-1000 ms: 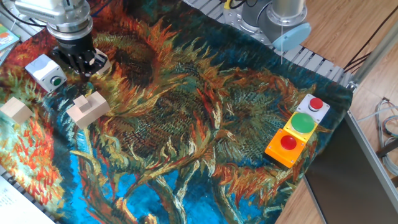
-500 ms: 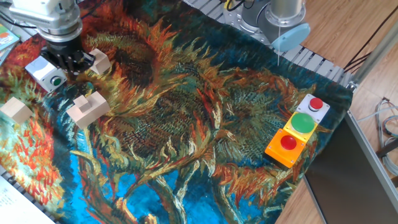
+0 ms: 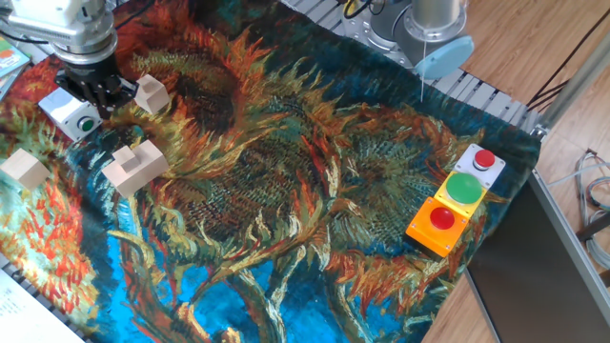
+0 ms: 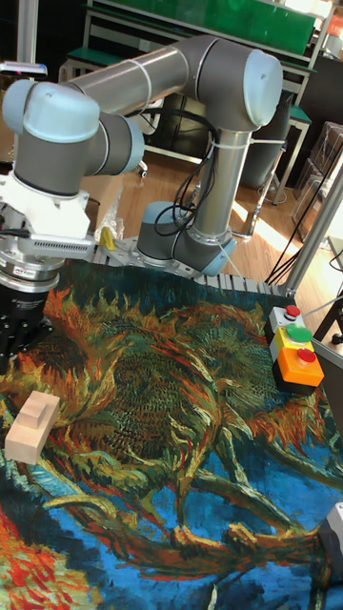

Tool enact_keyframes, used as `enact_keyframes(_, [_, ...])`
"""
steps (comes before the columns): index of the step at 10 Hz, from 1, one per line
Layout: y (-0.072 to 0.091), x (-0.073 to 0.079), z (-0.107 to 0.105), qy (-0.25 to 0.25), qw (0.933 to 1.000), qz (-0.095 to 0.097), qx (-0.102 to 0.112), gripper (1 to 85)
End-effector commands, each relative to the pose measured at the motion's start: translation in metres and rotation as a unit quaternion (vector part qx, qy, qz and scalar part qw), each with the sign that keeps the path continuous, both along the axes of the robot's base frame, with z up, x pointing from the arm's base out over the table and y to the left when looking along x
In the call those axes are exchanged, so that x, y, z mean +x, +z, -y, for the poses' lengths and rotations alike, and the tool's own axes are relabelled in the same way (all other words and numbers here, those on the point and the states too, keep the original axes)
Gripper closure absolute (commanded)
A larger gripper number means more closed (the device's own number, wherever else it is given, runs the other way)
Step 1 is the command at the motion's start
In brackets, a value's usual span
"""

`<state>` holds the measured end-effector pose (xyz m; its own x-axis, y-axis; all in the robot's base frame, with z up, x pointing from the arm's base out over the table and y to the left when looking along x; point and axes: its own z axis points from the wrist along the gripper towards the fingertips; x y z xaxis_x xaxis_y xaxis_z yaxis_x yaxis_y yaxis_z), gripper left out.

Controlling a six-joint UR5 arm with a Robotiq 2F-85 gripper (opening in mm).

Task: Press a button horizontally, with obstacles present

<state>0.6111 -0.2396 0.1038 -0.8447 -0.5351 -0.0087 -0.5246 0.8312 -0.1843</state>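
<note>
- Cloth printed with sunflowers covers the table, and everything stands on it.
- Nearest the fixed camera at the left, a small wooden cube sits by the cloth's edge, at about nine o'clock from the notched wooden block; the two are apart.
- Behind them stands the white-and-grey box, at about eleven o'clock from the notched block, with the green button on the side face turned toward the camera.
- Just beyond the box, at about one o'clock from the button, the gripper hangs low over the cloth, its dark fingers right beside the box's far right corner; contact cannot be judged, but the fingers are pressed together.
- A second small wooden cube lies just beside the gripper at three o'clock.
- Well apart at the far right, a row of three boxes: orange with a red button, yellow with a green dome button, white with a red button.
</note>
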Motion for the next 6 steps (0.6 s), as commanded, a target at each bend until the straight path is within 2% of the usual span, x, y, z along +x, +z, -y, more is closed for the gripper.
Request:
enact_keyframes(1, [-0.030, 0.021, 0.022, 0.008, 0.9999, 0.000, -0.012, 84.3])
enact_keyframes(2, [-0.043, 0.027, 0.030, 0.012, 0.9998, 0.000, -0.017, 84.3])
enact_keyframes(3, [-0.047, 0.028, 0.033, 0.012, 0.9997, -0.002, -0.023, 84.3])
enact_keyframes(4, [-0.048, 0.028, 0.024, 0.004, 1.0000, 0.000, -0.003, 84.3])
enact_keyframes(6, [-0.049, 0.026, 0.020, -0.005, 1.0000, -0.003, 0.005, 84.3])
